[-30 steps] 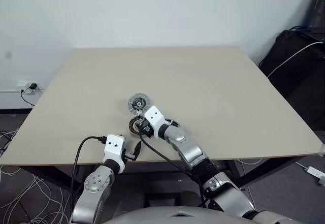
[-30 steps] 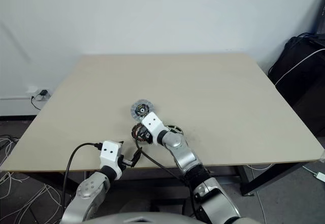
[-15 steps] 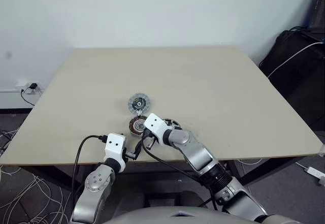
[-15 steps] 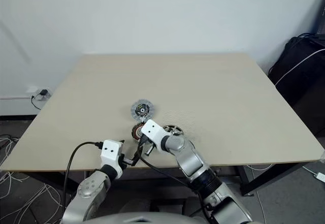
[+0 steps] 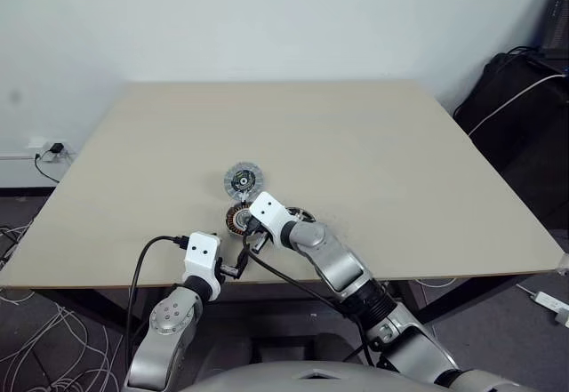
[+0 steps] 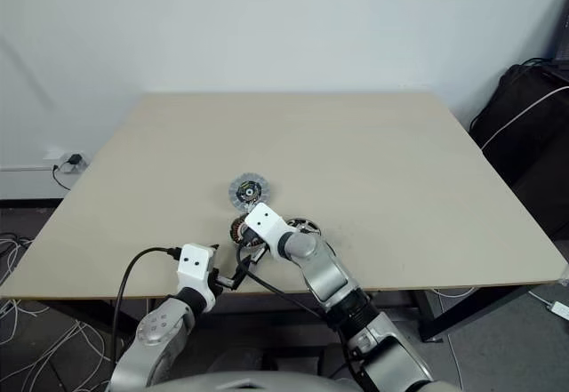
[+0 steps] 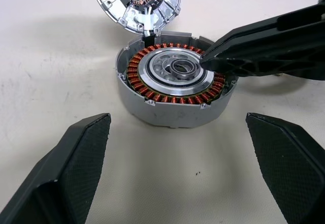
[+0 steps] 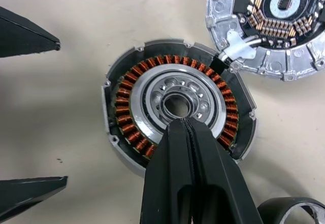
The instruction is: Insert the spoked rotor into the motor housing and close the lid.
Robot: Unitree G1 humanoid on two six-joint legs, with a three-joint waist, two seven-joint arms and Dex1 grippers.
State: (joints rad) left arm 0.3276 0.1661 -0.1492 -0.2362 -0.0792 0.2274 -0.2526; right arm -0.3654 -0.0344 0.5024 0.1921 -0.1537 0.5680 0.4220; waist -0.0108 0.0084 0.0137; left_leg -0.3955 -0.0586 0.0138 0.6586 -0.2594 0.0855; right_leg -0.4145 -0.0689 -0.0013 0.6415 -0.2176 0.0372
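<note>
A: Item 1, nearest edge?
B: Left gripper (image 7: 175,178), two black textured fingers (image 7: 76,158) spread wide, nothing betw. them. Hovers at near edge of the pale beige tabletop (image 5: 356,143), pointing at the housing, apart from it.

A: Item 2?
B: Right gripper (image 8: 185,127), black fingers pressed together, no gap, nothing pinched. Tips sit over the silver centre of the housing, at the bearing ring; actual contact can't be told.

A: Item 3, task piece?
B: Motor housing (image 7: 175,82): round grey-walled cup w/ ring of copper-brown windings and silver centre w/ bearing. Open side up, flat on table, just ahead of both grippers. No rotor inside.

A: Item 4?
B: Spoked rotor (image 5: 302,216): small round wheel, black rim, shiny silver spokes. Lies on table just right of housing, partly behind right wrist. Rim also shows in right wrist view (image 8: 292,211).

A: Item 5, further out?
B: Lid (image 7: 137,0): pale silver-grey round disc, ribbed face up, dark centre w/ small components. Flat on table just beyond housing, edges abt touching; white connector piece (image 8: 236,49) bridges lid to housing rim.

A: Background?
B: White wall (image 5: 267,19) behind table; black bag w/ white cable (image 5: 520,90) at far right.
</note>
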